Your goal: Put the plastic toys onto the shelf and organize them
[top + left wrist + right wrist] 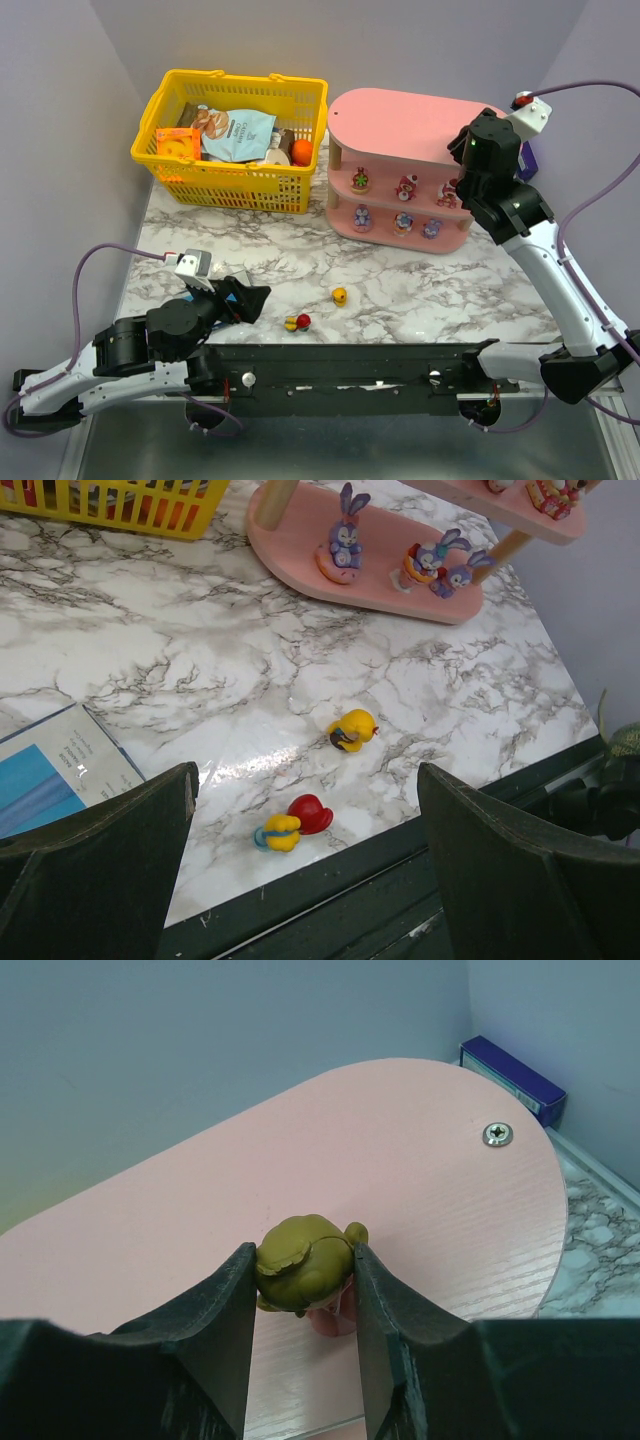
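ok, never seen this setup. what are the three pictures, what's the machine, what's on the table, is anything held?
Two robot arms sit at the table's near edge. The overhead picture looks down from behind them; the other two come from a camera on each wrist.

On the marble table: a yellow basket of snack packets, a pink shelf with small figurines on its lower tiers, and two loose toys, a yellow one and a red-and-yellow one.

The left gripper is open and empty, raised well above the table near the loose toys. The right gripper is opening around an olive-headed figurine over the shelf's top board. A blue box lies to the right of the shelf.
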Tool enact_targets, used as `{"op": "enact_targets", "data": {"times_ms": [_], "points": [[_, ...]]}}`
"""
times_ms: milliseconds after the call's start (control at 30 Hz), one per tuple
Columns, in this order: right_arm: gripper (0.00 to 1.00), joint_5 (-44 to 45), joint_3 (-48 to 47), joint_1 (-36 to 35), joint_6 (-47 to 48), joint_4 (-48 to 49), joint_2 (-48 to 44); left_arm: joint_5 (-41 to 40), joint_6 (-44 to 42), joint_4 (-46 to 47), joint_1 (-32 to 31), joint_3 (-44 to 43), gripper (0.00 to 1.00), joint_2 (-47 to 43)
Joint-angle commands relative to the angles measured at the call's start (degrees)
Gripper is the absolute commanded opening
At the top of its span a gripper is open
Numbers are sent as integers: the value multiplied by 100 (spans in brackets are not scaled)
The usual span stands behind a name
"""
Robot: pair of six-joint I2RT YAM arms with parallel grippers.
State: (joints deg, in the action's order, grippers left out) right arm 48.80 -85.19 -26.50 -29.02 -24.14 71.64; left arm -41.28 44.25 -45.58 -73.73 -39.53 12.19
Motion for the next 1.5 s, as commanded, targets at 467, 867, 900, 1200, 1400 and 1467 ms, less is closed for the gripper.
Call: {"op": "enact_targets", "data": {"times_ms": [467, 867, 900, 1200, 1400, 1467], "points": [[56, 157, 72, 57, -78, -214, 96, -56, 119, -47, 8, 7, 99, 21], [66, 139, 20, 66, -69, -214, -9, -56, 119, -47, 0, 15, 99, 12], [68, 139, 20, 57, -69, -196, -9, -56, 119, -47, -1, 7, 99, 12], [79, 8, -77, 66, 133, -126, -80, -56, 128, -56, -1, 15, 99, -6], [89, -89, -77, 66, 300, -73, -246, -56, 110, -73, -1, -20, 99, -6], [91, -142, -59, 75, 387, -29, -352, -65, 119, -74, -1, -11, 99, -14]]}}
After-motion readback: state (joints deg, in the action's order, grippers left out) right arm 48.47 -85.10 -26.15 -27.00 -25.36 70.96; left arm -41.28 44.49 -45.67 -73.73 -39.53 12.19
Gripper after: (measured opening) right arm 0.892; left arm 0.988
